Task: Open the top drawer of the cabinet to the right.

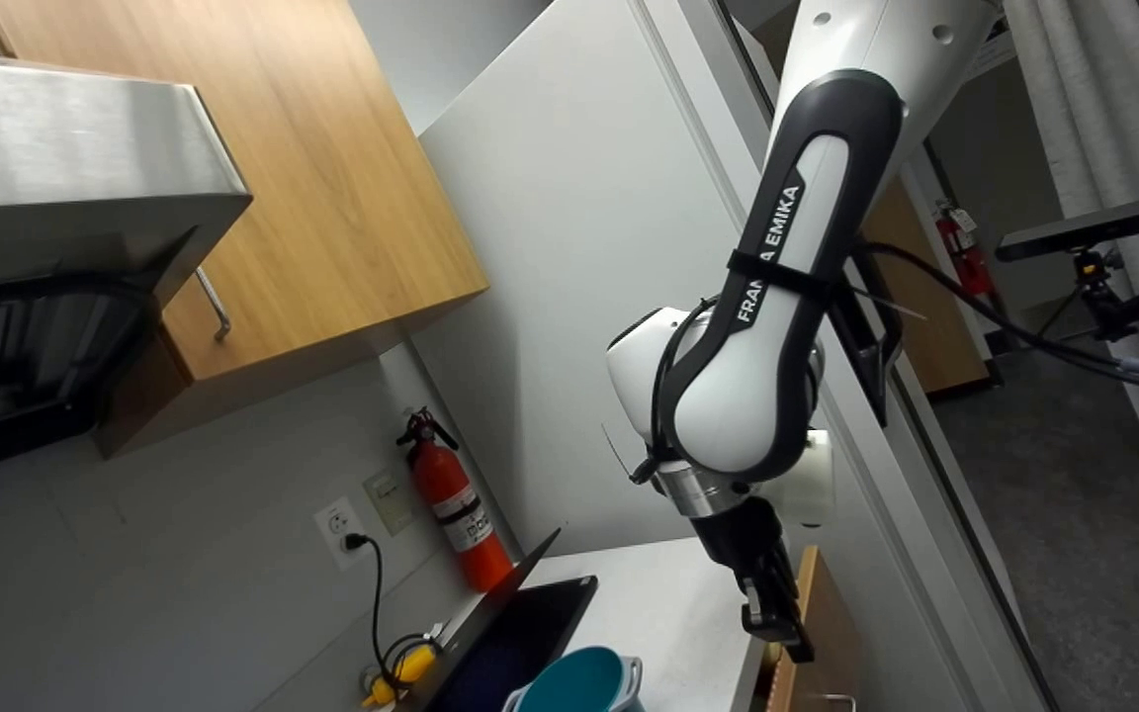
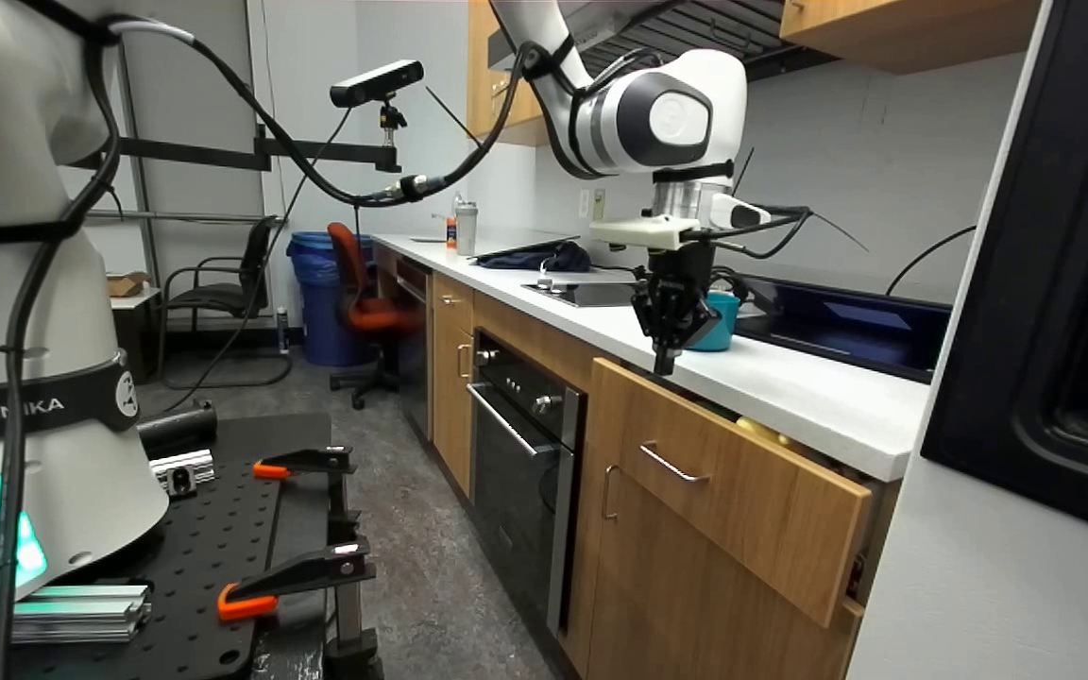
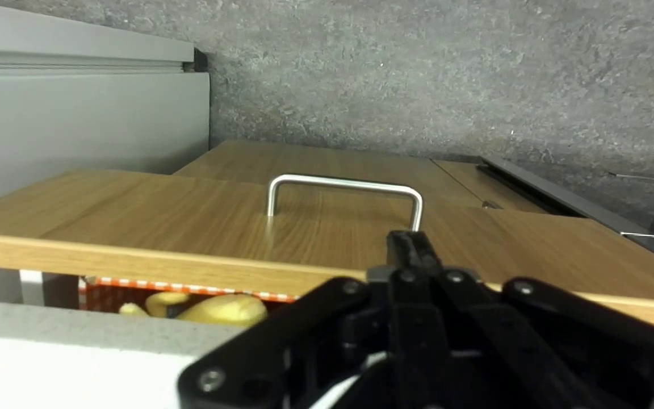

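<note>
The top drawer [image 2: 742, 472] sticks partway out of the low wood cabinet [image 2: 686, 590], below the white countertop [image 2: 794, 392], and yellow things [image 3: 225, 309] peek through the gap. But the job hasn't started yet, and more opening seems left. The gripper [image 3: 409, 241] is pinched together, holding nothing, near the drawer's top edge; I can't tell if it touches.
</note>
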Controlling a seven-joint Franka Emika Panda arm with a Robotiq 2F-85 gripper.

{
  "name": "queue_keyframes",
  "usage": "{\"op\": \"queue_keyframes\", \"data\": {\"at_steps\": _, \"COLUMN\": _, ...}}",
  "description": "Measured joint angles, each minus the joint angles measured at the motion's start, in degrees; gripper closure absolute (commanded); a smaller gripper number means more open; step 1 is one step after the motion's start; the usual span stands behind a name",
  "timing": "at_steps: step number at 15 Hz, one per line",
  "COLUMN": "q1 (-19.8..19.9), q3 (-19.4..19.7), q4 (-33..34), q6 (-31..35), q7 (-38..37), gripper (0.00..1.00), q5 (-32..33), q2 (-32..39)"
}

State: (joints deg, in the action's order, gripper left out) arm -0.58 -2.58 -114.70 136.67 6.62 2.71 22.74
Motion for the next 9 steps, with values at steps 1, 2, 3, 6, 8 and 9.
{"op": "queue_keyframes", "data": {"at_steps": 1, "q1": 0.1, "q3": 0.0, "q4": -0.6, "q6": 1.8, "q7": 0.2, "gripper": 1.00, "q5": 0.0, "q2": 0.0}}
{"op": "queue_keyframes", "data": {"at_steps": 2, "q1": 0.2, "q3": 0.0, "q4": -1.3, "q6": 3.4, "q7": 0.3, "gripper": 1.00, "q5": 0.0, "q2": 0.0}}
{"op": "queue_keyframes", "data": {"at_steps": 3, "q1": 0.2, "q3": 0.1, "q4": -1.9, "q6": 5.0, "q7": 0.5, "gripper": 1.00, "q5": 0.0, "q2": 0.0}}
{"op": "queue_keyframes", "data": {"at_steps": 6, "q1": 0.4, "q3": 0.1, "q4": -3.4, "q6": 8.9, "q7": 1.2, "gripper": 1.00, "q5": 0.0, "q2": 0.0}}
{"op": "queue_keyframes", "data": {"at_steps": 8, "q1": 0.5, "q3": 0.1, "q4": -4.1, "q6": 10.7, "q7": 1.6, "gripper": 1.00, "q5": 0.0, "q2": 0.0}}
{"op": "queue_keyframes", "data": {"at_steps": 9, "q1": 0.6, "q3": 0.1, "q4": -4.3, "q6": 11.5, "q7": 1.9, "gripper": 1.00, "q5": 0.0, "q2": 0.1}}
